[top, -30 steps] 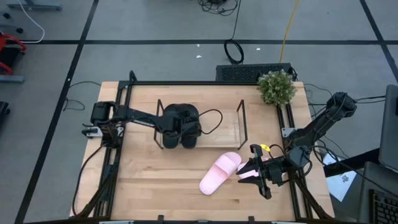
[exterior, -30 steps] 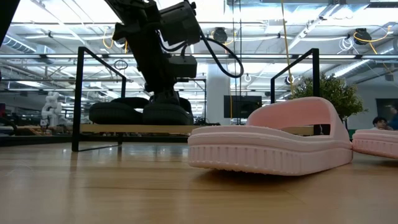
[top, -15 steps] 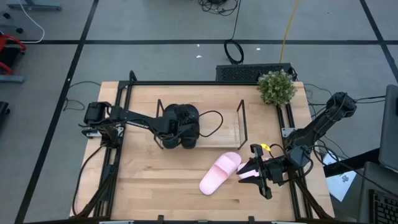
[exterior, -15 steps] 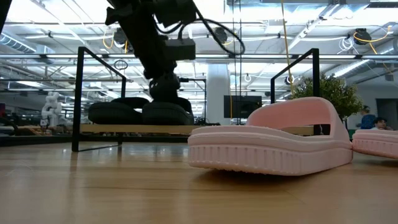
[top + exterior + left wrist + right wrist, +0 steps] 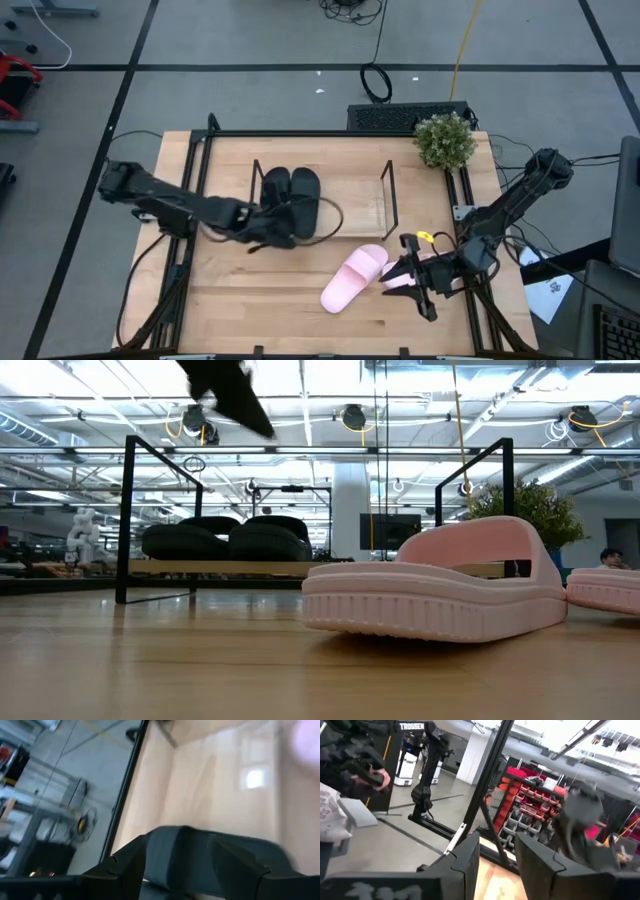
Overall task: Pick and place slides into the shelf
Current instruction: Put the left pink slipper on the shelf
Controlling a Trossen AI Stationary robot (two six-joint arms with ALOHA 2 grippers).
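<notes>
Slides: two black ones point(image 5: 291, 187) sit on the shelf point(image 5: 366, 205); left gripper point(image 5: 283, 231) jaws open, right gripper point(image 5: 408, 281) jaws part open and empty above a pink slide point(image 5: 401, 283)

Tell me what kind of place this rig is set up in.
Probably a robotics lab or workshop: red parts bins on racking, another robot arm standing on the bare concrete floor, and exposed ceiling trusses with hanging cables.

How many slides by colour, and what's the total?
Matte black slide sandals: 2, side by side on the wooden shelf
Pale pink slide sandals: 2, on the table: both lying free, one below the right gripper
Total: 4
</notes>
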